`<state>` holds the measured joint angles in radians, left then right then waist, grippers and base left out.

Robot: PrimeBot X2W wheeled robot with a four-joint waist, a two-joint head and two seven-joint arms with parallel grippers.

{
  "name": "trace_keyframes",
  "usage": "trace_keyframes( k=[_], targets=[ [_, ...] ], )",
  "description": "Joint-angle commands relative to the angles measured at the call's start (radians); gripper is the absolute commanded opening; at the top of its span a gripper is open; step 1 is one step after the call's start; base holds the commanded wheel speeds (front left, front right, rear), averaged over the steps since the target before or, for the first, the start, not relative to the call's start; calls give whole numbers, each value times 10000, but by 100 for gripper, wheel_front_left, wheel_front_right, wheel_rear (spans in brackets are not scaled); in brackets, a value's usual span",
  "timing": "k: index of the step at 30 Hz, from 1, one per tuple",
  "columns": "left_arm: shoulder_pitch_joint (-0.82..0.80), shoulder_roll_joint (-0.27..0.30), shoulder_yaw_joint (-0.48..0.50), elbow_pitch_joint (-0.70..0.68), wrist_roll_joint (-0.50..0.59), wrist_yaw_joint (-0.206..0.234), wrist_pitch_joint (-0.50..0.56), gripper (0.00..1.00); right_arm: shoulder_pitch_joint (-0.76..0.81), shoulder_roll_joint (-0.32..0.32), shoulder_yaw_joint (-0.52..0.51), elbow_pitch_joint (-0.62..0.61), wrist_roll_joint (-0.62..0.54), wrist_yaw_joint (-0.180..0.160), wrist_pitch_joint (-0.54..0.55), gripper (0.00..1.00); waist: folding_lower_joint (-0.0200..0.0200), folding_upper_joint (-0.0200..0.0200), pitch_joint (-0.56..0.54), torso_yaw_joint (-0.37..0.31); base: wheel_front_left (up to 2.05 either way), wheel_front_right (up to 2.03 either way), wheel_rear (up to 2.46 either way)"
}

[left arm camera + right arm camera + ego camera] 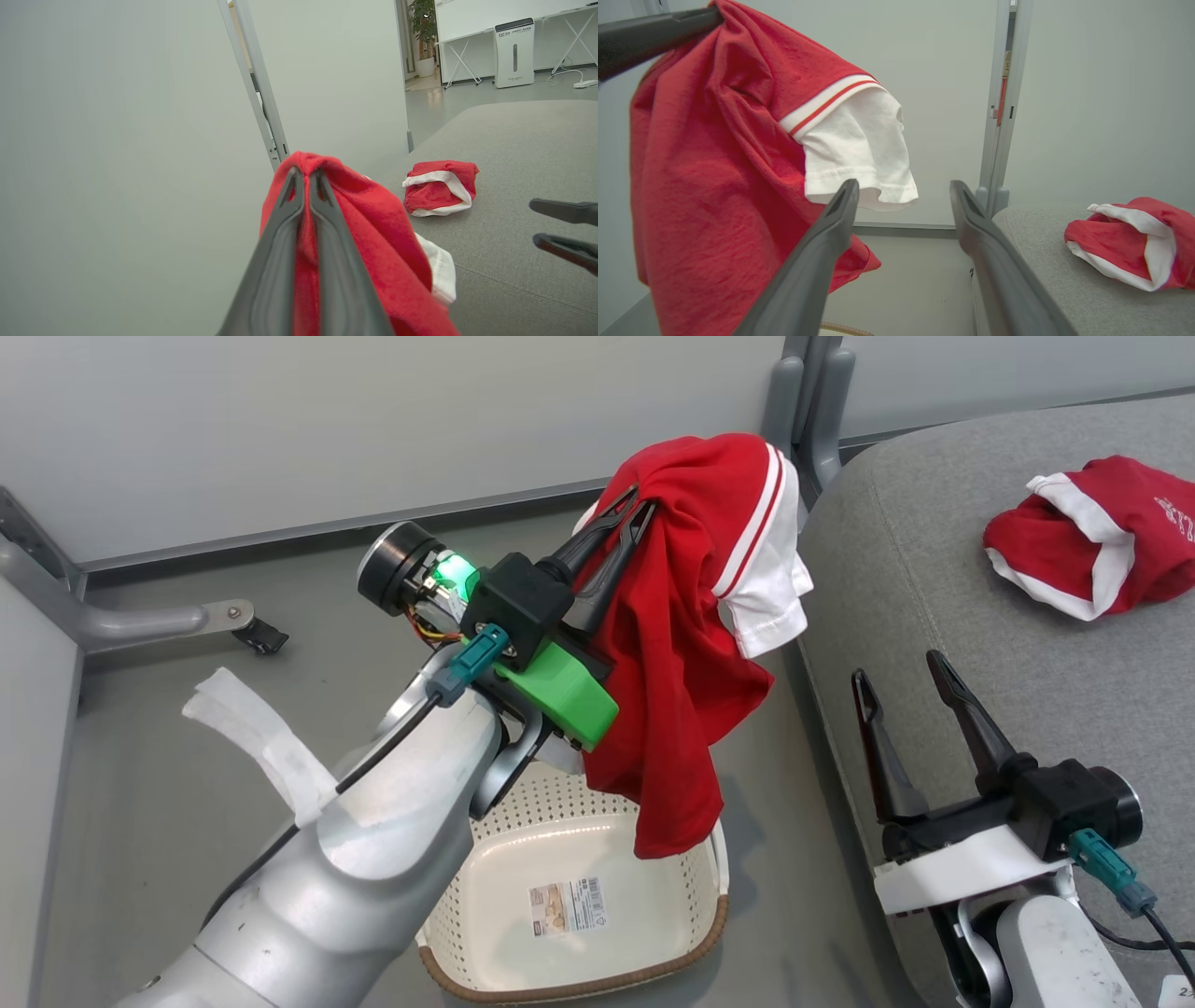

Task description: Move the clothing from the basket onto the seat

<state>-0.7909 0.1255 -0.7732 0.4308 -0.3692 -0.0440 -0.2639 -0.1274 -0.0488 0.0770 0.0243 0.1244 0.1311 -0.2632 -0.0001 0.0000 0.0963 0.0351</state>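
Carry step, second piece: left tool (637,504) is gripping the striped red garment (672,663), dangling over the empty basket (560,982), left of the seat (934,597). Other red garment (1092,537) is lying far right on the seat. Right tool (896,668) is idling open. Next: right tool grips the garment, then left releases.

Both arms look like pale silver-grey shells to us, a bit scuffed. The left forearm (373,840) has white tape (261,747) stuck on it and a black cable (387,742) running up to a teal connector (471,658). At that wrist we spot a bright green housing (560,691), a black block (518,597), a lit green light (455,567) and a round black cap (397,569) with a silver rim. The left gripper (635,502) and right gripper (896,670) have long dark tapered fingers. The right wrist gets a white bracket (962,877) and its own teal plug (1106,863).
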Motion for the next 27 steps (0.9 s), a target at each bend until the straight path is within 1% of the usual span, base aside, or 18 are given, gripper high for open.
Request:
trace_keyframes(
  k=[1, 4, 8, 12, 17, 23, 27],
  targets=[
    [-56, 33, 56, 16, 51, -27, -6, 0, 171, -29, 0, -10, 75, -7, -24, 100, 1, 0, -8, -3, 0, 0, 0],
    [34, 52, 80, 44, 87, -63, -6, 0, 179, -29, 30, -53, 167, -7, -24, 100, 1, 0, -19, 12, 0, 0, 0],
    [92, 39, 104, 70, 125, -83, -6, 0, 72, -28, 314, -135, 285, -7, -24, 100, 1, 0, 6, 49, 0, 0, 0],
    [68, 21, 127, 107, 163, -96, -6, 0, -124, -29, 971, -197, 449, -7, -24, 100, 1, 0, 84, 70, 0, 0, 0],
    [-44, -40, 141, 134, 236, -131, -6, 0, -438, -31, 2056, -170, 665, -7, -24, 100, 1, 0, 222, 114, 0, 0, 0],
    [-247, -174, 57, 156, 348, -199, -6, 0, -1111, -32, 3259, 63, 1022, -7, -24, 100, 1, 0, 420, 273, 0, 0, 0],
    [-281, -281, -19, 139, 406, -214, -6, 0, -1539, -34, 3563, 406, 1072, -7, -24, 100, 1, 0, 521, 381, 0, 0, 0]
  ],
)
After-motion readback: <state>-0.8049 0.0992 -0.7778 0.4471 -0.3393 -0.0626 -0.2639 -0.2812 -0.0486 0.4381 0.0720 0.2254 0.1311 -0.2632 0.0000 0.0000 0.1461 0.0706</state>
